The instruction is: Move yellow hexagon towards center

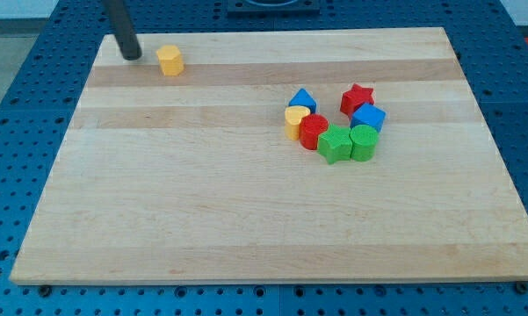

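Note:
The yellow hexagon (169,60) sits near the top left of the wooden board (202,211). My tip (131,56) rests on the board just to the left of the yellow hexagon, a short gap apart from it. The rod rises out of the view's top.
A cluster of blocks lies right of centre: a blue triangle (302,99), a yellow heart (295,119), a red cylinder (314,131), a green star (335,143), a green block (365,140), a blue cube (368,118) and a red star (358,97).

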`<state>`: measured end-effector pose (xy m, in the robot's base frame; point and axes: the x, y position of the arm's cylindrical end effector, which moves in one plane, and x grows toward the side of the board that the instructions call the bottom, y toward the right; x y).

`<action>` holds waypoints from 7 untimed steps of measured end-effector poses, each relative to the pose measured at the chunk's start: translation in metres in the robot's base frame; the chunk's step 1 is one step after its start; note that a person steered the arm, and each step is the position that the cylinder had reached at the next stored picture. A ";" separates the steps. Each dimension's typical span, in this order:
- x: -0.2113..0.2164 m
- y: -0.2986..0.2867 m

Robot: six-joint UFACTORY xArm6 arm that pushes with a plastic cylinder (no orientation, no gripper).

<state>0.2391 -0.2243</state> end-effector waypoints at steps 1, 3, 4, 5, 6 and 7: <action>0.002 0.039; 0.022 0.085; 0.026 0.094; 0.027 0.097; 0.025 0.116; 0.022 0.154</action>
